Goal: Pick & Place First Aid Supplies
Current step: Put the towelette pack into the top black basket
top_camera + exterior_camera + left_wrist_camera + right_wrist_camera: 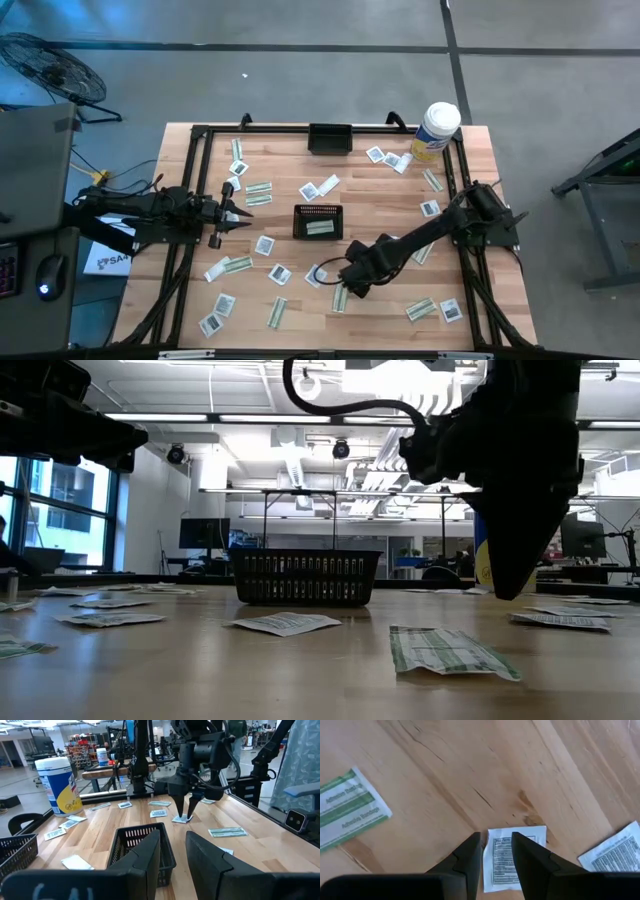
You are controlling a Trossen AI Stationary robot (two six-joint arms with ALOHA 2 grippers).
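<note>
Many first aid packets lie flat across the wooden table (380, 215): square white ones and narrow green-and-white strips. One green strip lies in the centre black basket (318, 222). My right gripper (496, 840) is open and points down over a square white packet (512, 857) near the table's middle. Its fingers stand on either side of that packet's printed part. In the low view its dark tip (505, 592) hangs a little above the tabletop. My left gripper (238, 212) is open and waits level at the table's left side, aimed at the centre basket (142, 852).
A second black basket (330, 138) sits at the far edge, and a white-and-yellow canister (436, 130) stands at the far right corner. A green strip (350, 810) and another white packet (615, 855) lie close to the right gripper. A black frame rims the table.
</note>
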